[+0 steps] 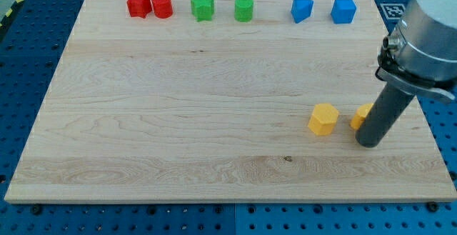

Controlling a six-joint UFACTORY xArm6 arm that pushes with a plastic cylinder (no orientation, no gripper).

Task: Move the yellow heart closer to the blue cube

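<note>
My tip [370, 143] rests on the board at the view's lower right. It stands directly against a yellow block [361, 116], which the rod partly hides, so I cannot make out its shape. A second yellow block [323, 118], hexagon-like, sits just left of it. The blue cube [343, 11] is at the view's top right, with a blue wedge-like block [302, 9] to its left.
Along the top edge stand a red star-like block [138, 4], a red cylinder [162, 5], a green star-like block [203, 8] and a green cylinder [244, 8]. The wooden board [178, 121] lies on a blue perforated table. The arm's body [428, 35] hangs over the right edge.
</note>
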